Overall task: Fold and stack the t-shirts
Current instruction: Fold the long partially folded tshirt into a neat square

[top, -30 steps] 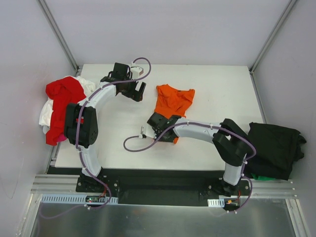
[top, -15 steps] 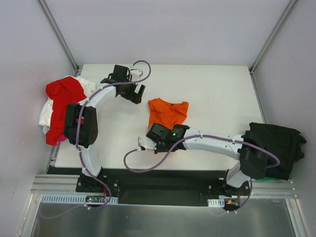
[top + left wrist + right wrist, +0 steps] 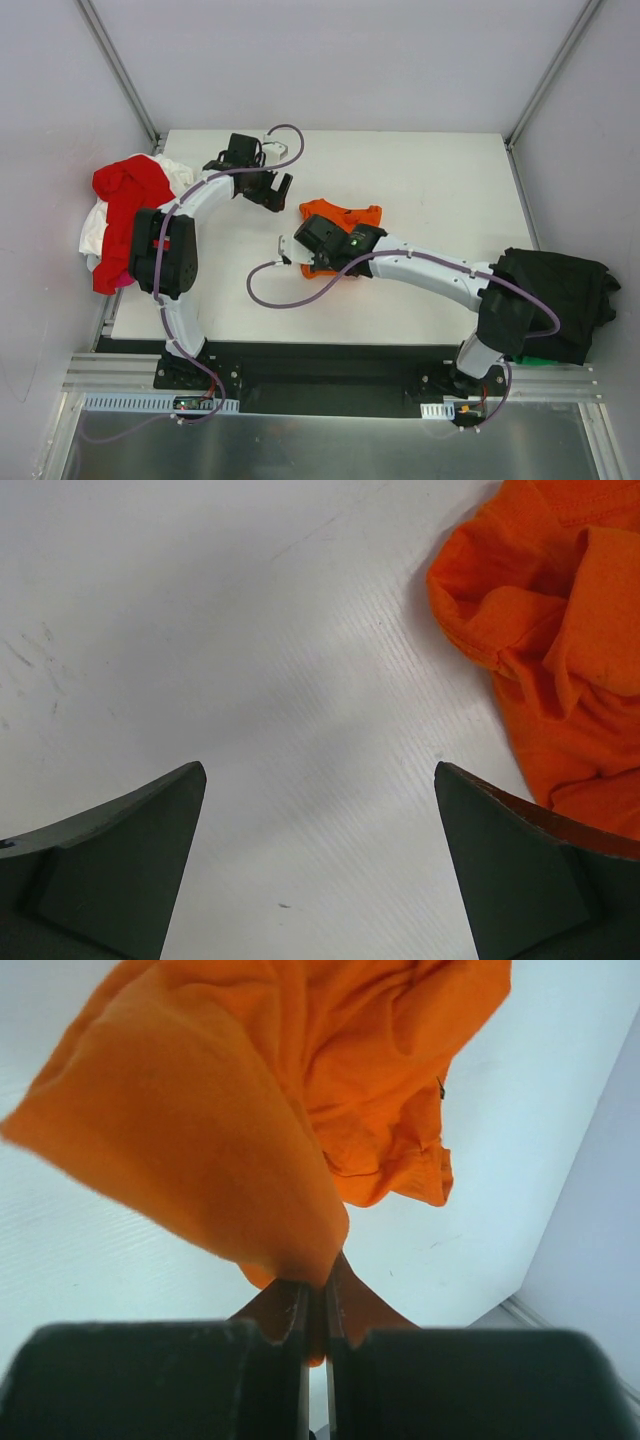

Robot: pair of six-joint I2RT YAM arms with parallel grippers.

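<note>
While your right tool (image 3: 318,1298) is clenched on a thin fold of the orange t-shirt (image 3: 250,1100), bunched near the middle of the worktop (image 3: 430,180), a hard pull could slip the cloth free; your left tool (image 3: 320,780), released wide just beside it, holds nothing.

A bunched t-shirt (image 3: 345,213) is lying mid-tabletop (image 3: 430,170), with its near edge sitting between the closed jaws of the right gripper (image 3: 317,1295). The left gripper (image 3: 320,810) is hanging just left of it, jaws apart. A heap of shirts (image 3: 125,195) is sitting at the left edge, and another pile (image 3: 560,300) is resting at the near right corner.
</note>
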